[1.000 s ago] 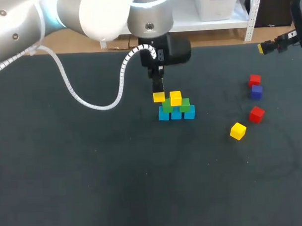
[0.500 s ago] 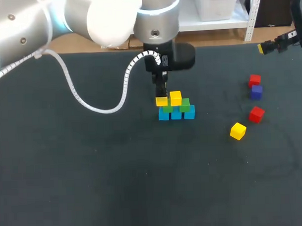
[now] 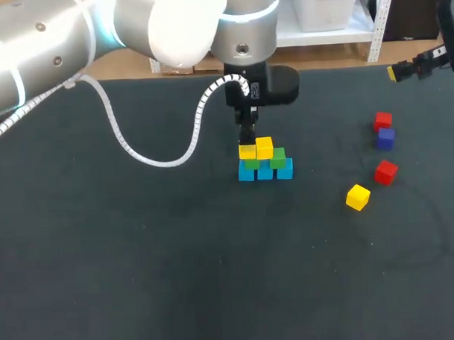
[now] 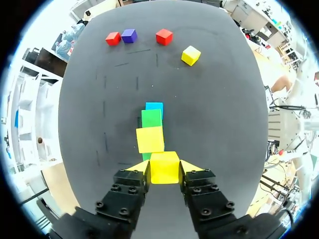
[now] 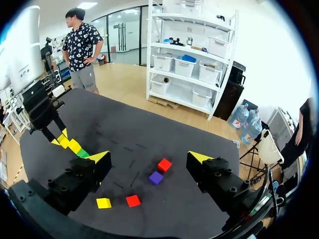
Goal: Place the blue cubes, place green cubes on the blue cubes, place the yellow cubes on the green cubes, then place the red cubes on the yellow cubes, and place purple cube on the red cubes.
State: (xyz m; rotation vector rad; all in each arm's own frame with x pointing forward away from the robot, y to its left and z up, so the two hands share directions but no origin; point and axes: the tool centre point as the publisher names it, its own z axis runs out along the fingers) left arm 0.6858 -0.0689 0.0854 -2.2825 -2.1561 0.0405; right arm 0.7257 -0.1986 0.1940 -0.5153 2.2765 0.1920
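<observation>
In the head view, the left arm point(image 3: 95, 33) comes in from the upper left of the frame. The left jaws hang over the stack in the upper middle of the counter point(image 3: 140, 255), clamped on the held yellow cube point(image 3: 247, 151). That cube sits level with the placed yellow cube point(image 3: 264, 147) and right beside it, over the green cubes point(image 3: 278, 155). These stand on a row of three blue cubes point(image 3: 265, 172). At the right of the frame, well apart from the stack, lie a red cube point(image 3: 383, 120) with the purple cube point(image 3: 385, 137) just below it. Lower down are a second red cube point(image 3: 385, 172) and the loose yellow cube point(image 3: 357, 197). The right arm point(image 3: 432, 58) is at the upper right edge.

In the left wrist view, both yellow tips press the sides of the held yellow cube point(image 4: 164, 168). Just ahead of it are the placed yellow cube point(image 4: 150, 139), a green cube point(image 4: 151, 118) and a blue cube point(image 4: 154, 106).

In the right wrist view, the right jaws stand wide apart and hold nothing. Between and beneath them on the counter lie the purple cube point(image 5: 156, 178), the two red cubes point(image 5: 164, 165) and the loose yellow cube point(image 5: 103, 202).
</observation>
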